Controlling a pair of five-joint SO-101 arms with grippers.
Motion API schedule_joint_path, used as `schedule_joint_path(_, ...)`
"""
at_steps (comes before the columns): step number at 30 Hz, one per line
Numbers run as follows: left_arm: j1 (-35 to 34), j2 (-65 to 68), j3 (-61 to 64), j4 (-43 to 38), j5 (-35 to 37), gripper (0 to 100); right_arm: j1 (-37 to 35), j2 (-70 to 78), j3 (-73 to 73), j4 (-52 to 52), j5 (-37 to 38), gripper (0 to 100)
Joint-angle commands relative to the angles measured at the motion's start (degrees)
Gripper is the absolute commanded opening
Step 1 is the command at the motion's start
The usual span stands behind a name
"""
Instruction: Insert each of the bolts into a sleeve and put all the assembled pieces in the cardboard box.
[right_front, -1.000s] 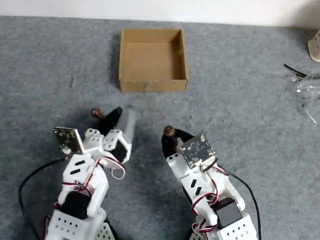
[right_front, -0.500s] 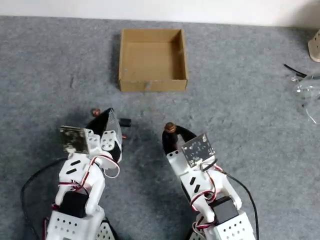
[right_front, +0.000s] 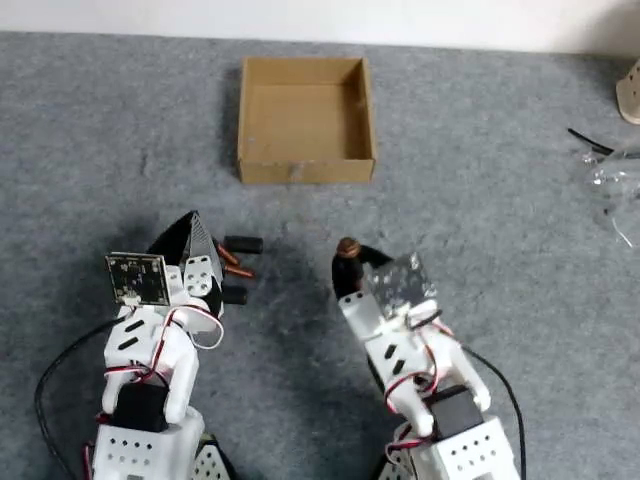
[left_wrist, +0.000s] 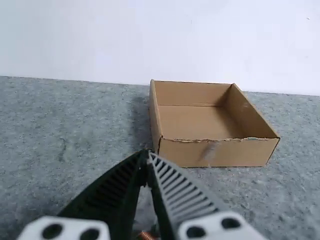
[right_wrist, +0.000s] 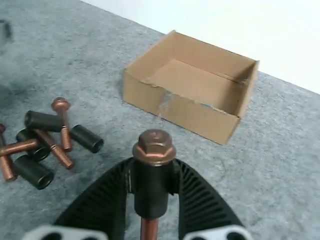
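Right gripper (right_wrist: 152, 172) clamping black sleeve (right_wrist: 150, 192), copper hex-headed bolt (right_wrist: 154, 145) standing through it. Left gripper (left_wrist: 147, 157) sitting closed. Cardboard box (right_wrist: 177, 112) lying open-topped, bare floor showing.

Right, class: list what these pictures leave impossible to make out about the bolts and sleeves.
1. Pile count: in the high view the left gripper hides part of the pile; the right wrist view's edge cuts off more.
2. Tip of the held bolt: past the right wrist view's edge.

Bright, even light fills every view, with a soft shadow lying beside the cardboard box (right_front: 305, 172).
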Motion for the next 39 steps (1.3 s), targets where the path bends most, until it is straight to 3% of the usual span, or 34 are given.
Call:
schedule_joint_path(1, -0.6, 0.2, -2.2, 0.6, 0.5, 1, 2.0, 16.0, -15.3, -0.7, -0.6, 0.5)
schedule_joint_path(13, 0.7, 0.2, -1.2, 0.4, 0.4, 1, 2.4, 73.1, -67.8, -0.6, -0.3, 0.5)
schedule_joint_path(21, 0.9, 0.1, -1.2, 0.4, 0.4, 1, 10.6, 105.5, -99.6, -0.3, -0.6, 0.5)
schedule_joint_path(30, 1.0, -0.2, -1.2, 0.4, 0.4, 1, 13.9, 130.0, -119.4, -0.3, -0.6, 0.5)
schedule_joint_path(39, 1.0, -0.2, -1.1, 0.4, 0.4, 1, 12.4, 138.4, -128.1, -0.2, -0.4, 1.0)
